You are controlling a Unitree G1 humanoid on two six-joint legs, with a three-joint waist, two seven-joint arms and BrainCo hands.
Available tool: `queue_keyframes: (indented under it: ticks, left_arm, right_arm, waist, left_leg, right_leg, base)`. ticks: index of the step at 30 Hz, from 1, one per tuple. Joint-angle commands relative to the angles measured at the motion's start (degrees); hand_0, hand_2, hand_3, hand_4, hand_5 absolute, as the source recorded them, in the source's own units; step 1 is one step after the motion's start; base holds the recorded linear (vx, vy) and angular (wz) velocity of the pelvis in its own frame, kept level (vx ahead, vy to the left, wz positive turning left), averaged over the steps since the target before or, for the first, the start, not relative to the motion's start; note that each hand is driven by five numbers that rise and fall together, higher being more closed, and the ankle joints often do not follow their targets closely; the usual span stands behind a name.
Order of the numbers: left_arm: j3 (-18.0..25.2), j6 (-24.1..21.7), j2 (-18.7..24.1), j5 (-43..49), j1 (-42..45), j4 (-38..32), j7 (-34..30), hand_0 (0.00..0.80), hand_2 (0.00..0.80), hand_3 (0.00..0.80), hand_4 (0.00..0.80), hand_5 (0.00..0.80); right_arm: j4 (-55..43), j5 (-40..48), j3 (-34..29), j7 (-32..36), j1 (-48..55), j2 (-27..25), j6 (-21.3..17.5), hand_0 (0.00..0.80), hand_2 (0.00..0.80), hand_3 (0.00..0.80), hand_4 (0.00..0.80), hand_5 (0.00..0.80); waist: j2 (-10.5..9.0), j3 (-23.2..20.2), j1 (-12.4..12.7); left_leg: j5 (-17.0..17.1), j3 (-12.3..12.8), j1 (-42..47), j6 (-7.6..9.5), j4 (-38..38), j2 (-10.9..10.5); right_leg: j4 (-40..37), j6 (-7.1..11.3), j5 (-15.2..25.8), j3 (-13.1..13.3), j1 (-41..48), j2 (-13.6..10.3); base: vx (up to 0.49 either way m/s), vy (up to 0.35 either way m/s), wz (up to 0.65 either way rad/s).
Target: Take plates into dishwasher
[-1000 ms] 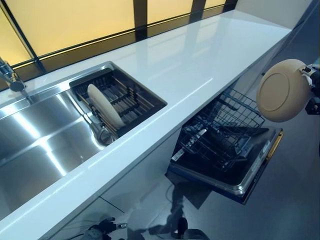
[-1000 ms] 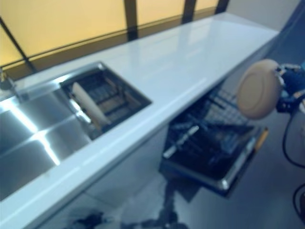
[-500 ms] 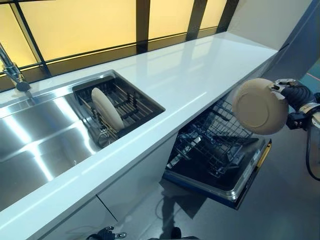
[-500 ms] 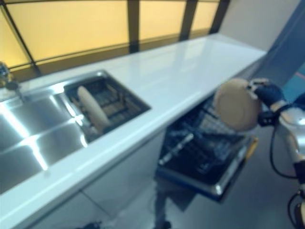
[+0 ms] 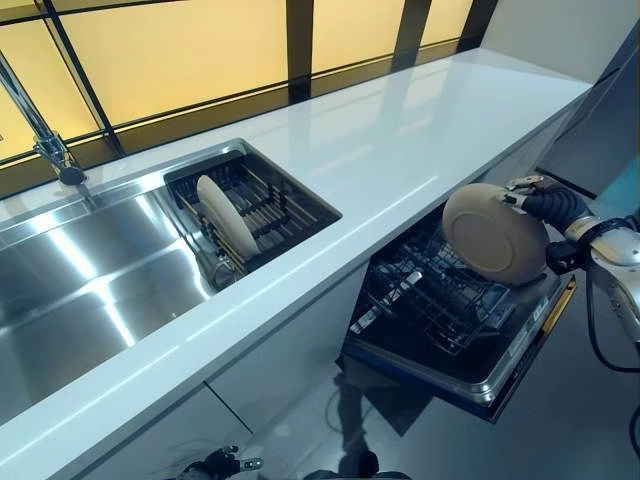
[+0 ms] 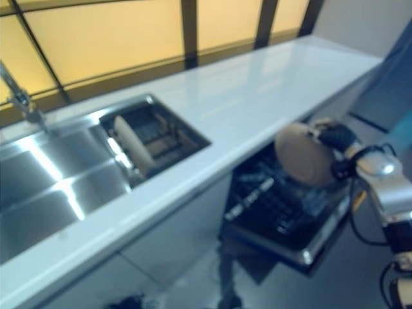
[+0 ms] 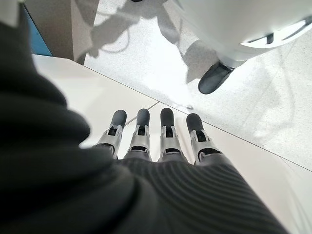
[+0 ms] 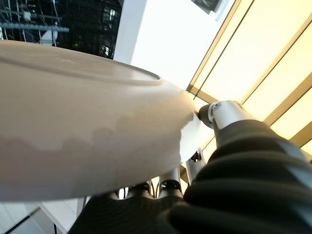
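**One plate over dishwasher rack, one left in sink**

Partway through. Right hand [image 5: 548, 205] grips a beige plate [image 5: 495, 233] by its rim, thumb on one face and fingers on the other, held on edge just above the open dishwasher's lower rack [image 5: 440, 290]; not yet slotted in. Rack looks otherwise free of plates. A second plate [image 5: 226, 216] stands upright in the dish rack [image 5: 285, 205] at the sink's right end, left along the bench [image 5: 400, 150], to be fetched next. Left hand [image 7: 156, 141] hangs low by the floor, fingers straight, holding nothing.
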Motion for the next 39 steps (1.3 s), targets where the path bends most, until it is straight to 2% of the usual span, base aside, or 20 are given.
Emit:
queue_keyframes:
  ticks: [1, 23, 29, 39]
  left_arm:
    - [0.5, -0.2, 1.1, 2.1, -3.5, 0.7, -0.1, 0.000, 0.000, 0.000, 0.000, 0.000]
    - [0.1, 0.6, 1.1, 2.3, -5.0, -0.3, -0.6, 0.000, 0.000, 0.000, 0.000, 0.000]
    - [0.3, 0.8, 1.0, 2.7, -4.9, -0.3, -0.5, 0.000, 0.000, 0.000, 0.000, 0.000]
    - [0.2, 0.9, 1.1, 3.3, -4.9, -0.2, -1.0, 0.000, 0.000, 0.000, 0.000, 0.000]
  right_arm:
    - [-2.6, -3.5, 2.4, 0.2, -2.4, 2.1, -1.5, 0.800, 0.800, 0.800, 0.800, 0.800]
    - [2.5, -10.7, 4.1, -2.5, 1.4, 10.4, -1.9, 0.800, 0.800, 0.800, 0.800, 0.800]
    - [5.5, -11.6, 3.6, -3.7, 1.7, 11.4, -3.3, 0.800, 0.800, 0.800, 0.800, 0.800]
    - [9.0, -13.2, 3.3, -5.6, 0.7, 11.5, -3.2, 0.800, 0.800, 0.800, 0.800, 0.800]
  waist:
    - [-2.09, 1.1, 0.2]
    - [-1.64, 3.2, 1.3]
    - [-1.58, 3.5, 1.7]
    - [-1.45, 3.7, 2.4]
  left_leg:
    - [1.3, -0.4, -2.7, 4.03, -0.2, -2.4]
    - [1.3, -1.6, -2.8, 4.45, -0.2, -2.5]
    - [1.2, -2.1, -2.7, 4.53, -0.2, -2.5]
    - [1.3, -3.0, -3.0, 4.42, -0.2, -2.6]
  right_leg:
    - [2.3, -1.22, -2.5, 1.3, 1.1, 2.3]
    - [3.6, -1.12, -3.0, 0.5, 1.0, 2.1]
    - [3.6, -1.22, -3.2, 0.3, 1.3, 2.1]
    - [3.9, -1.35, -3.5, -0.1, 1.4, 2.2]
  base:
    - [-0.019, 0.004, 0.03]
    - [-0.004, -0.003, 0.06]
    - [0.016, -0.015, 0.03]
    - [0.024, -0.017, 0.08]
